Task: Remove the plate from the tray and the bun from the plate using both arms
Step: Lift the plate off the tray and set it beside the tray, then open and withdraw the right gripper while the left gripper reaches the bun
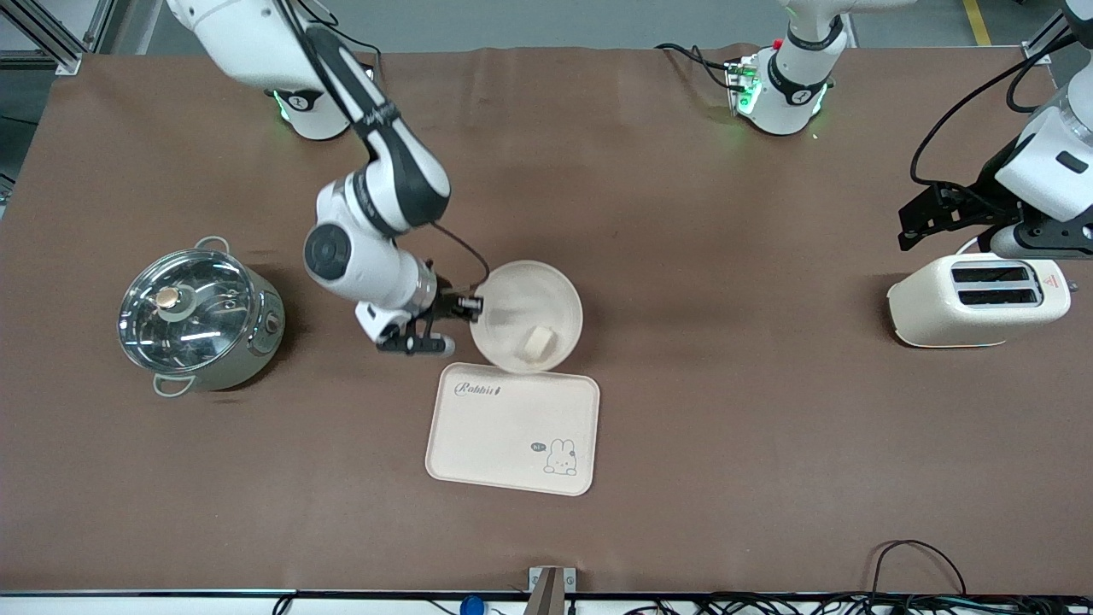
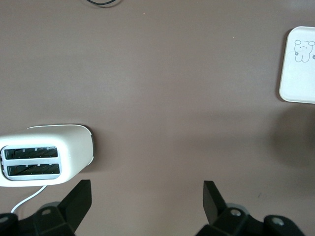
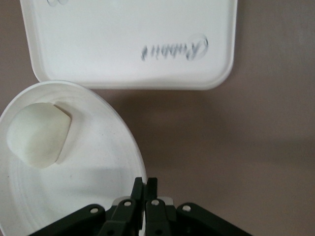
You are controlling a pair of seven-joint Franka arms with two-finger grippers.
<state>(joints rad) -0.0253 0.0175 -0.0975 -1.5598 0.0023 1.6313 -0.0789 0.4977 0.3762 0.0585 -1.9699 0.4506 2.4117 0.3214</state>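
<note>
While the right arm reaches in from its end of the counter [image 1: 726, 213], the front view shows its gripper [image 1: 468, 309] raised, at the rim of the plate [image 1: 546, 286], on the side toward the pot [image 1: 198, 320]. Fingers look pinched on that rim. Plate is held up over the counter, farther from the camera than the tray [image 1: 504, 436], its near edge just overlapping the tray's edge in the picture. Bun [image 1: 540, 343] lies in the plate, toward the tray. My reading: the plate is just off the tray, and the rim pinch is there to lift and carry it. Left gripper [image 1: 943, 224] hangs over the toaster [image 1: 978, 299], waiting.

Left wrist view: fingers [image 2: 81, 199] spread wide, nothing between them. Toaster [image 2: 47, 155] below, a tray [image 2: 298, 66] corner well apart. Holding nothing suits an arm kept free for the bun.

Right wrist view: fingers [image 3: 139, 189] drawn tight together, clamped on the thin plate [image 3: 83, 196] rim. Bun [image 3: 38, 132] rests in the dish, untouched. Tray [image 3: 133, 44] with its "Rabbit" lettering lies just beside the plate. Bun removal looks not yet begun.
</note>
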